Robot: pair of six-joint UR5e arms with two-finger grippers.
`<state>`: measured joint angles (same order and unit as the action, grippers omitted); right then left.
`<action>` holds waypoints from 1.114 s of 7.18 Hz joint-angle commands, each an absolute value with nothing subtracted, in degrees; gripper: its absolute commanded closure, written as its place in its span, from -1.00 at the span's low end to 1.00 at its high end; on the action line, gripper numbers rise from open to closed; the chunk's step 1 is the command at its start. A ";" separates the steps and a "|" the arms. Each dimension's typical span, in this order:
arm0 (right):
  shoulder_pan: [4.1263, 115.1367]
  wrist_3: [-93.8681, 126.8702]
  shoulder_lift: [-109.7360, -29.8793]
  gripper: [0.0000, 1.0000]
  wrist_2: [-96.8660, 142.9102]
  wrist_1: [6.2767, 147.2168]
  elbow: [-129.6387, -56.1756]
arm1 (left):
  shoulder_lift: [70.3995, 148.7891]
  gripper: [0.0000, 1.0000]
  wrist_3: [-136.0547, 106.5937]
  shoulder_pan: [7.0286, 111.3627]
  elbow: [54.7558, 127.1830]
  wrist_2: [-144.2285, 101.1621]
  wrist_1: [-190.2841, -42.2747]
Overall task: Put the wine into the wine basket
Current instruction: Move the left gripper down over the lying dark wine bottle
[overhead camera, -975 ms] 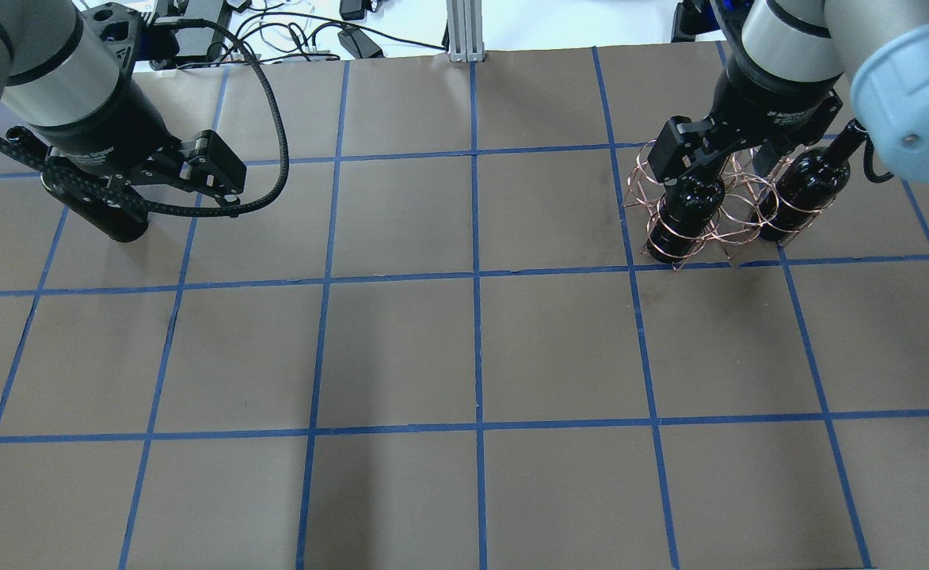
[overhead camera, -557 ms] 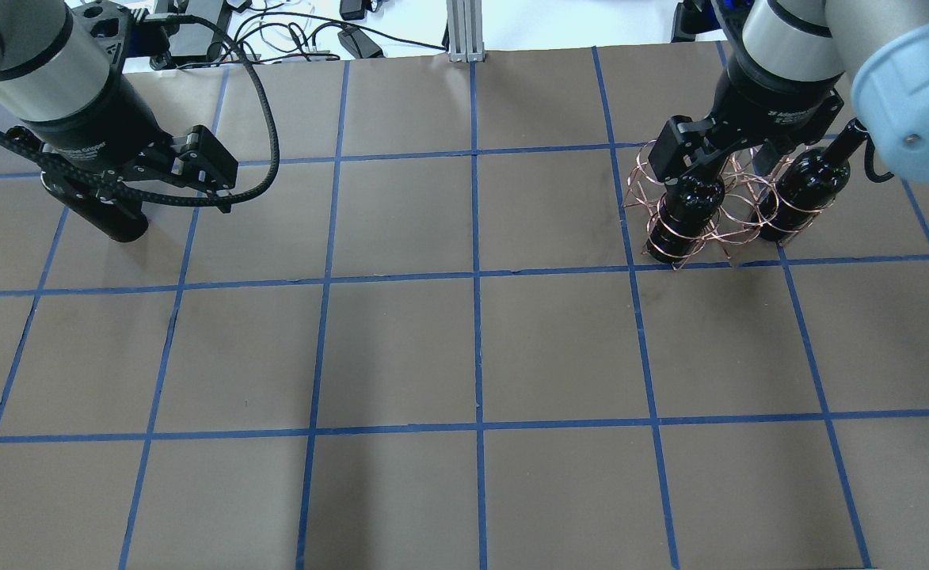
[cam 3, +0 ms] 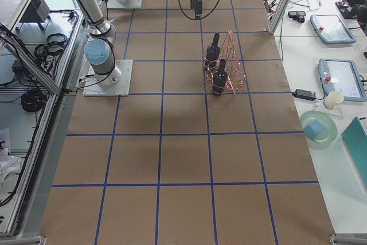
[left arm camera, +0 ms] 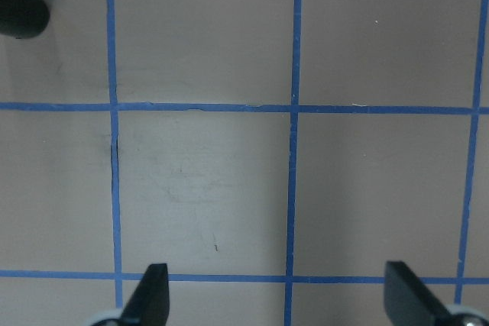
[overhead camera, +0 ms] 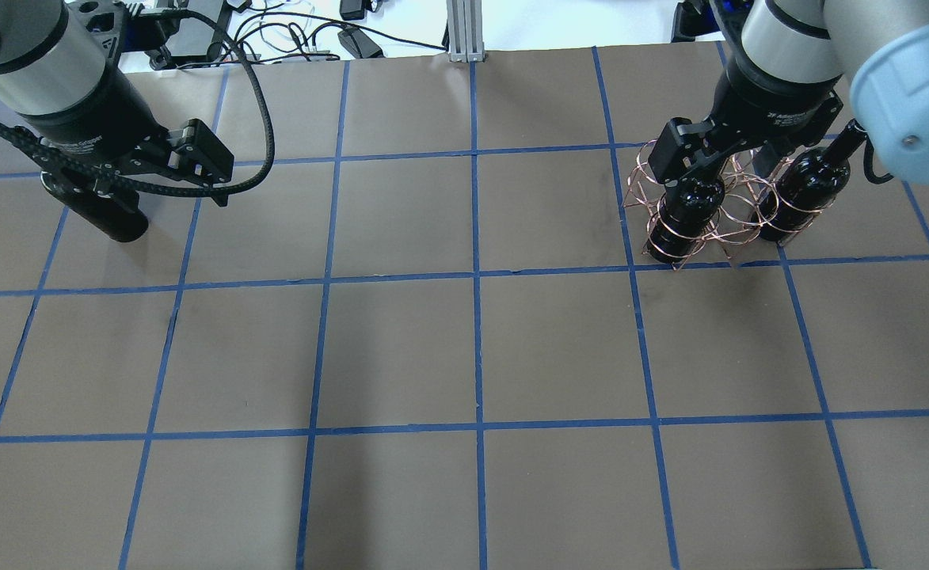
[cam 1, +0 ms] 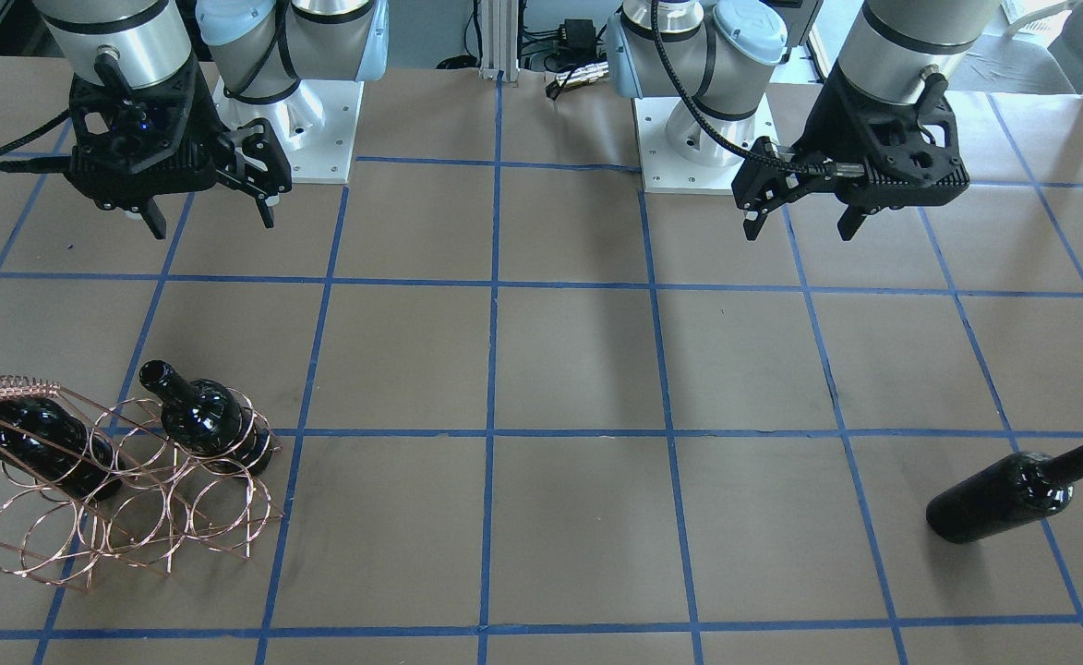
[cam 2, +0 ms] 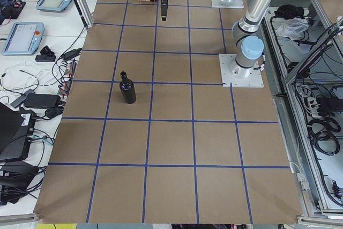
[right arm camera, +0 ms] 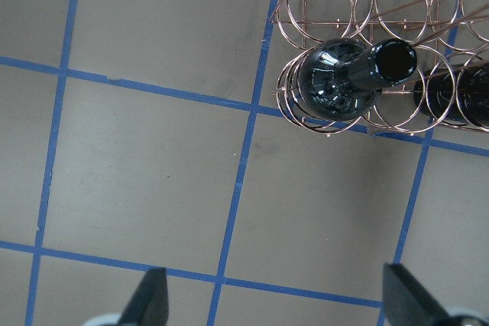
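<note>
Wine basket (cam 1: 126, 506) — holds first bottle (cam 1: 201, 417) and second bottle (cam 1: 38, 441), upright. Third bottle (cam 1: 1003, 494) stands on desk (cam 1: 559, 369), well apart from basket. Left end effector (cam 1: 800, 226), right end effector (cam 1: 213, 222) — jaws spread wide, empty.

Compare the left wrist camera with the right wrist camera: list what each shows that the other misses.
Left wrist only: a dark glossy rounded edge in the top-left corner, probably the loose bottle. Right wrist only: the copper thin-wire basket holding a near-black glass wine bottle, and a second bottle at the frame's right edge. Both: the brown table with blue tape grid, plus the spread fingertips of the left gripper and right gripper respectively.
</note>
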<state>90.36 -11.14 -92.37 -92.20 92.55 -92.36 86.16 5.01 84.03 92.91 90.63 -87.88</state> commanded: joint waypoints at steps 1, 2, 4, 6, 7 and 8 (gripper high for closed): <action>90.35 -11.08 -92.37 -1.00 -92.20 92.64 -92.37 | 87.18 -1.00 12.80 77.21 92.12 91.23 -85.79; 90.26 -11.07 -92.29 -1.00 -92.20 92.55 -92.29 | 88.58 -1.00 16.23 72.47 90.63 90.71 -85.87; 90.35 -10.99 -92.29 -1.00 -92.29 92.37 -92.37 | 92.00 -1.00 25.81 65.86 85.37 90.62 -85.96; 90.35 -10.99 -92.11 -1.00 -92.29 92.29 -92.37 | 95.52 -1.00 31.51 59.97 84.12 88.00 -84.30; 90.35 -10.99 -92.11 -1.00 -92.29 92.29 -92.37 | 98.50 -1.00 31.81 58.81 81.85 87.63 -83.33; 90.35 -10.99 -92.11 -1.00 -92.29 92.20 -92.46 | 102.35 -1.00 31.64 58.71 78.43 87.45 -83.32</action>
<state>90.35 -10.99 -92.12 -92.28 92.26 -92.40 98.48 31.14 59.54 81.60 87.92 -83.78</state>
